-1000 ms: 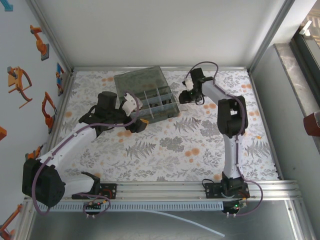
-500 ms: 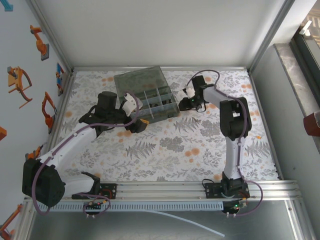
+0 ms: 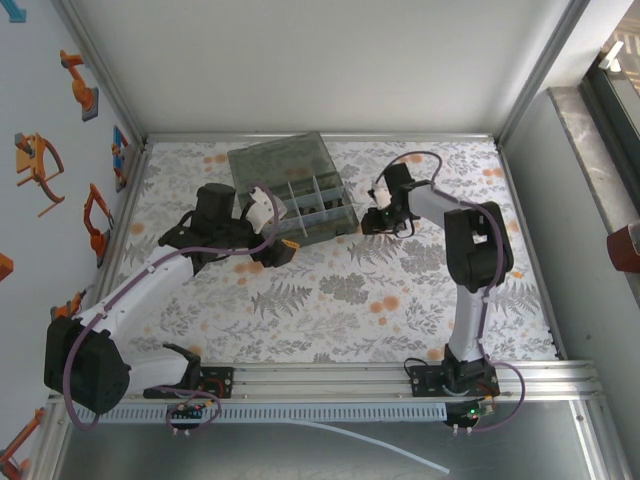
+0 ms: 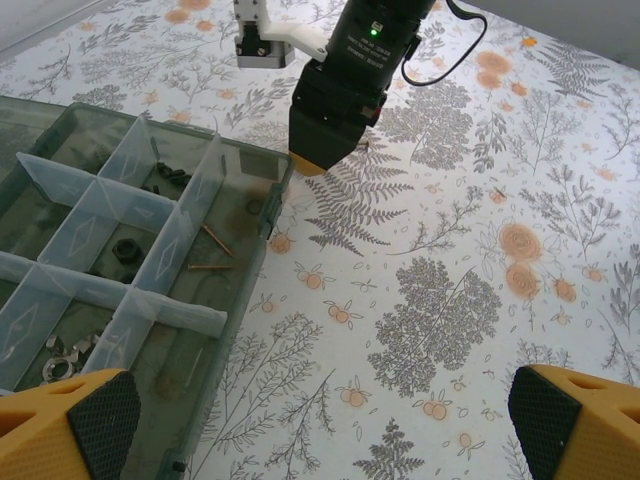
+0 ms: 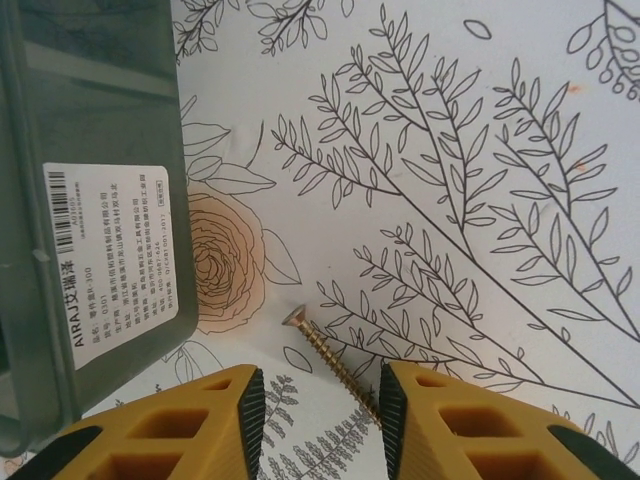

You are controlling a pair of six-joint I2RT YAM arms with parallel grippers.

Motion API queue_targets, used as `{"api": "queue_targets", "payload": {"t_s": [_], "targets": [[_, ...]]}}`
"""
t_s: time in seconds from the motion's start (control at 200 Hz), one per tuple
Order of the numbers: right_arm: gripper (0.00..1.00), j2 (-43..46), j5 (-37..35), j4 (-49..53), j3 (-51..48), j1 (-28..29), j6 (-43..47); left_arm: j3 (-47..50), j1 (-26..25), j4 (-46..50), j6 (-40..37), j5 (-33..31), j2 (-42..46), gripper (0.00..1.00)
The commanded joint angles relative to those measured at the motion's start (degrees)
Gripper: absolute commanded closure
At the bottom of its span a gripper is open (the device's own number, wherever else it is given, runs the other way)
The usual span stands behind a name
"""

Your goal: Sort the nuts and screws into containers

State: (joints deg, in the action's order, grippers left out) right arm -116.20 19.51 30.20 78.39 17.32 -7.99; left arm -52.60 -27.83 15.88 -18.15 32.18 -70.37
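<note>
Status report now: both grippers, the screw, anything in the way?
Left gripper open beside organiser box. Right gripper open, straddling gold screw on cloth. Box wall close alongside.

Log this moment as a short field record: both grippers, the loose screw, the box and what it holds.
left gripper: open wide, holding nothing, one finger over the organiser box
right gripper: jaws apart, straddling the brass screw
brass screw: lying flat on the floral table, just outside the box
box lid: open
box contents: black nut, silver nuts, two thin screws, in three different compartments
</note>
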Motion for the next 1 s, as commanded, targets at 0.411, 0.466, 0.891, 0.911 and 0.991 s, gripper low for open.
{"api": "queue_targets", "payload": {"t_s": [0.411, 0.466, 0.891, 0.911, 0.991], "targets": [[0.77, -1.7, -9.0, 8.0, -0.3, 6.3, -1.1, 0.0, -0.3, 0.2, -0.1, 0.7, 0.8, 0.03], [0.76, -1.2, -9.4, 8.1, -1.0, 7.5, -1.1, 0.0, -0.2, 0.3, -0.1, 0.7, 0.9, 0.03], [0.76, 2.3, -9.4, 5.0, -7.3, 11.1, -3.2, -0.2, -0.2, 0.4, 0.1, 0.9, 1.0, 0.03], [0.76, 1.7, -10.1, 5.3, -6.9, 11.4, -3.2, -0.2, -0.3, 0.2, 0.2, 1.0, 1.0, 0.03], [0.79, -1.2, -11.9, 6.9, -4.5, 12.6, -3.1, -0.2, -0.4, 0.3, 0.3, 1.0, 1.0, 0.03]]}}
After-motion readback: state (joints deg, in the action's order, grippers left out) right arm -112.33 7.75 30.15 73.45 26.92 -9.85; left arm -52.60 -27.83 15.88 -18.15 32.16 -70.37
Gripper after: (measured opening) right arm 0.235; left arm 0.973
